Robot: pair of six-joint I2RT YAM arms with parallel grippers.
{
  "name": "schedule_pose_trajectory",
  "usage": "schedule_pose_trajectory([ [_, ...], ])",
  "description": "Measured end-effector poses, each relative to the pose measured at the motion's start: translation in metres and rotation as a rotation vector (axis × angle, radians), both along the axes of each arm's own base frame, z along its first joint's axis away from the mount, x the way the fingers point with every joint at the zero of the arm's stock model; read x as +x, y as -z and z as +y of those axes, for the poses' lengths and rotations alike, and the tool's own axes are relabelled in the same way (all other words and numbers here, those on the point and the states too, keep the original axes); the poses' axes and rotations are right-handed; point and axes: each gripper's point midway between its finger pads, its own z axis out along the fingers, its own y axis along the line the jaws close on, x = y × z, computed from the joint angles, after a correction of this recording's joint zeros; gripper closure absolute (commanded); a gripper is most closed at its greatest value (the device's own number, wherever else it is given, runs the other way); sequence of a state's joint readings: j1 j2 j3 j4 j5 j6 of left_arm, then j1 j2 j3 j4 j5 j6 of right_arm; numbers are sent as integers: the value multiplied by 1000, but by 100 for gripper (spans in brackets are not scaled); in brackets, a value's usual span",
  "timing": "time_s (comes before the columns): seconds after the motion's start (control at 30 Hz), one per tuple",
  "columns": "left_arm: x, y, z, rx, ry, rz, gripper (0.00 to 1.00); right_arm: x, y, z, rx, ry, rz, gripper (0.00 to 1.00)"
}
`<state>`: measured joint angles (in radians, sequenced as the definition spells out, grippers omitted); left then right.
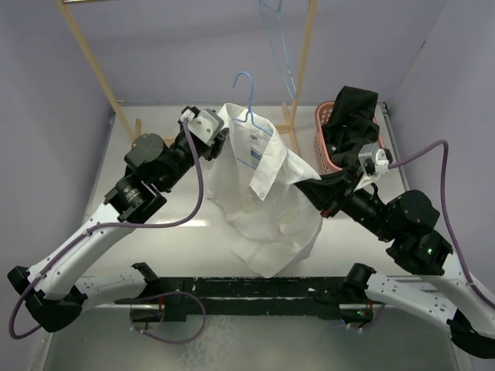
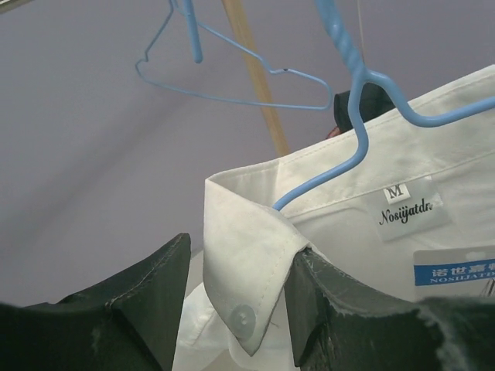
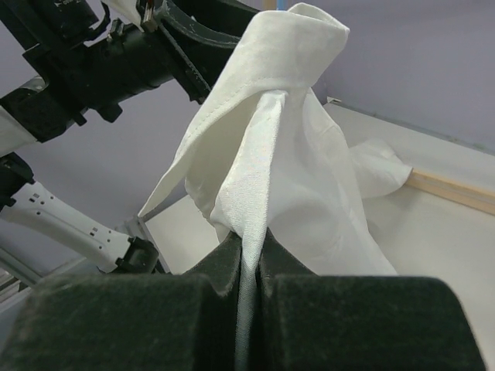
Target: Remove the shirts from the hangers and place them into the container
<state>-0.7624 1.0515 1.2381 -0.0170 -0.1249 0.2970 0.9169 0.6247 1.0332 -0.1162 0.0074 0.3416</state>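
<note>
Nearest the arm bases, the lower part of the white shirt point(image 1: 271, 201) is seen hanging in loose folds over the bench point(image 1: 178, 239); whether it rests there cannot be told. A fold of its cloth is clamped in the right pincer point(image 3: 247, 263), whose jaws are pressed together on it. Further back, the collar is straddled by the left pincer point(image 2: 240, 263), its jaws moderately apart and not closed on the fabric, though one pad appears to touch the collar's edge. The light-blue hanger point(image 1: 249, 100) is lodged inside the neck, hook upward. The shirt is judged light, limp and apt to slip and bunch, so the stiffer stitched collar or a shoulder seam is considered the best hold while the wire is worked out. Behind on the right, the black shirt point(image 1: 352, 116) is heaped in the pink container point(image 1: 325, 147); farthest back, an empty hanger point(image 2: 192, 35) is seen beside a wooden rack pole point(image 1: 306, 54)
</note>
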Motion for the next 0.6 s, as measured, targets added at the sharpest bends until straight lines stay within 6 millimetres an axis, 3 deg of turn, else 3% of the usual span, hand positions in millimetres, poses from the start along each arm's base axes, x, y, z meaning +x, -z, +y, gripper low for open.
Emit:
schedule_pose_trajectory([
  [0.2,-5,13,-11,4,80,48,50,-2,-1,-2,7,-3,2,100],
  [0.4,-19,26,-9,-8,121,71,54,-5,-1,0,6,-23,0,100],
  [0.6,-13,31,-14,-10,132,72,51,-7,0,0,8,-31,7,100],
])
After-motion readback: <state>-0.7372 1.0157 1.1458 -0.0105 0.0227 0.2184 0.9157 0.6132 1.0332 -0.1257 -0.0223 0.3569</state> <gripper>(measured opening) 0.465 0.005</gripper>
